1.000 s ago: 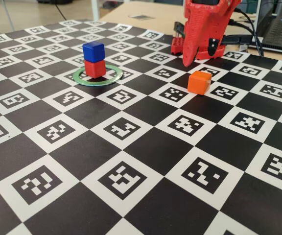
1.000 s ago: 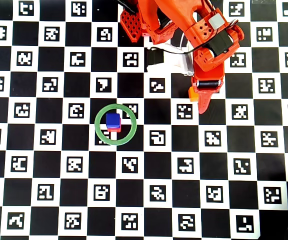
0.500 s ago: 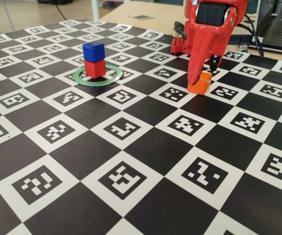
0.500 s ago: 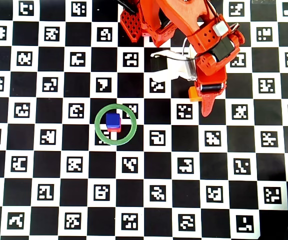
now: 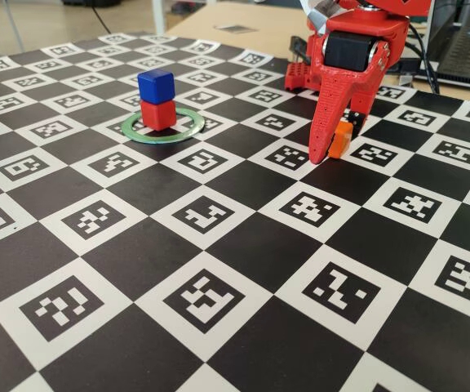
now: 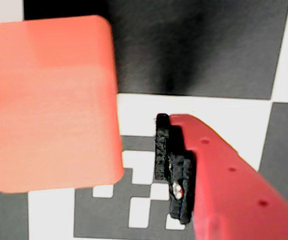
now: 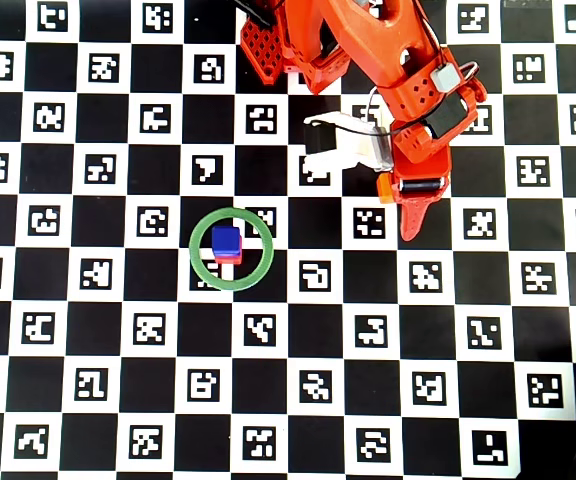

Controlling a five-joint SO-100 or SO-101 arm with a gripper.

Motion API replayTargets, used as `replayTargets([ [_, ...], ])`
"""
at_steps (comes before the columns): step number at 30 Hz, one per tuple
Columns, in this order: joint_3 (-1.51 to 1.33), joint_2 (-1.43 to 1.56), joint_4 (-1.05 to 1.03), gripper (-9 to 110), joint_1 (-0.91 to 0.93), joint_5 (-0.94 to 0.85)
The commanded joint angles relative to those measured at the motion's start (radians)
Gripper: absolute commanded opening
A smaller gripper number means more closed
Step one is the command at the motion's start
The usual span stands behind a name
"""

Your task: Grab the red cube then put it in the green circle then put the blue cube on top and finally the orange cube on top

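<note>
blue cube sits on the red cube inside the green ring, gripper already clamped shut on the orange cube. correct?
Not quite. The wrist view shows a clear gap between the orange cube and the gripper finger, so it is not clamped yet. The rest holds: in the fixed view the blue cube sits on the red cube inside the green ring.

Orange cube [image 6: 51, 102] fills left; red pincer finger [image 6: 229, 185] lower right, clear gap between.

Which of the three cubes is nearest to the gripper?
The orange cube, standing on the board right beside the gripper. The blue cube sits on the red cube, far away.
</note>
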State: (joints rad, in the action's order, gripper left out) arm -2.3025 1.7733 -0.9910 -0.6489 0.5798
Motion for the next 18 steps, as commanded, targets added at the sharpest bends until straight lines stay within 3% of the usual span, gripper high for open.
replayTargets([
  [1,0.011,0.005,0.002,47,0.029,-0.018],
  [18,-0.005,0.008,-0.006,46,0.066,-0.094],
])
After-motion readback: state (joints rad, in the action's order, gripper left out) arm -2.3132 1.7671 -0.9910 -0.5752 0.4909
